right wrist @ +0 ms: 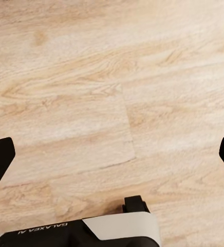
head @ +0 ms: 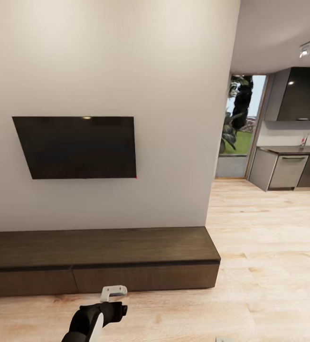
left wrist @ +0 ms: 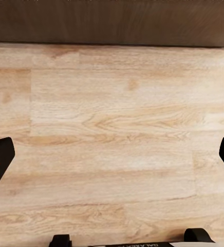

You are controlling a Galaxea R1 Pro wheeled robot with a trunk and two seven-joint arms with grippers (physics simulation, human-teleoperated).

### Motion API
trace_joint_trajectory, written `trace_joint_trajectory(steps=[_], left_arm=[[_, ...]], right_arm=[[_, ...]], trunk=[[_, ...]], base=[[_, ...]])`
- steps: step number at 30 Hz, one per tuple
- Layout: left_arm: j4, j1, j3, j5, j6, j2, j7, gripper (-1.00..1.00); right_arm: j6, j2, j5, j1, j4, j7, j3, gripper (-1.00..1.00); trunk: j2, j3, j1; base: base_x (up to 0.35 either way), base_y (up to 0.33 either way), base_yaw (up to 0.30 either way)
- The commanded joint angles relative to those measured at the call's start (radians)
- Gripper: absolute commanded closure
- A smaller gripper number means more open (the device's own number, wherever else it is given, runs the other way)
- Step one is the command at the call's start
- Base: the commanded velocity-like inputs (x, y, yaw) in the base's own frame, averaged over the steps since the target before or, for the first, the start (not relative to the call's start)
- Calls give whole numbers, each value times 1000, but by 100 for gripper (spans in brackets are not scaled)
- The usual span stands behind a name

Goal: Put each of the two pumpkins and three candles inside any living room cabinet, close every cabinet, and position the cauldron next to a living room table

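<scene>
Dark-brown cabinet (head: 98, 259) runs lengthwise along the wall, drawers closed.
Left gripper (left wrist: 112, 154) hangs just before its front, fingers spread, empty; right gripper (right wrist: 112, 154) likewise, over floor (right wrist: 91, 77).

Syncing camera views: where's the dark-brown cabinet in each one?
Head view: cabinet runs along the wall under the TV, drawers shut.
Left wrist view: a dark strip of it edges the frame.
Right wrist view: not in it.
Shared landmark: the wood plank floor.
</scene>
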Motion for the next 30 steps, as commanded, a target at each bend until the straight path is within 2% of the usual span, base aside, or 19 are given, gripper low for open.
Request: trace_joint_trajectory(steps=[1,14,19,23,25,26,27,30], left_arm=[[-2,-1,-1,1,6,0,4,-100],[-3,0,-2,3,15,-4,2,-100],[-10,0,-2,3,34,-11,2,-100],[-73,0,-1,3,93,-11,2,-100],[-122,1,1,3,131,-10,-15,-100],[-137,1,1,3,146,-10,-32,-100],[-164,1,0,3,184,-10,-54,-100],[-192,1,8,4,238,-7,-80,-100]], right_arm=[[5,1,-3,-1,-2,-2,-2,-100],[-4,0,0,0,-4,-4,0,-100],[-158,-4,-6,4,0,1,-6,-100],[-188,-2,-11,5,-3,3,-14,-100],[-191,0,-63,-1,-16,4,-42,-100],[-188,-1,-112,-8,-41,5,-60,-100],[-184,-7,-192,-21,-80,5,-77,-100],[-190,-12,-340,-46,-108,6,-90,-100]], trunk=[[-9,-5,4],[-100,-46,54],[-135,-61,73],[-163,-74,89],[-177,-80,96],[-184,-83,100],[-191,-87,104],[-212,-96,115]], base=[[0,0,0],[0,0,0],[0,0,0],[0,0,0],[0,0,0],[0,0,0],[0,0,0],[0,0,0]])
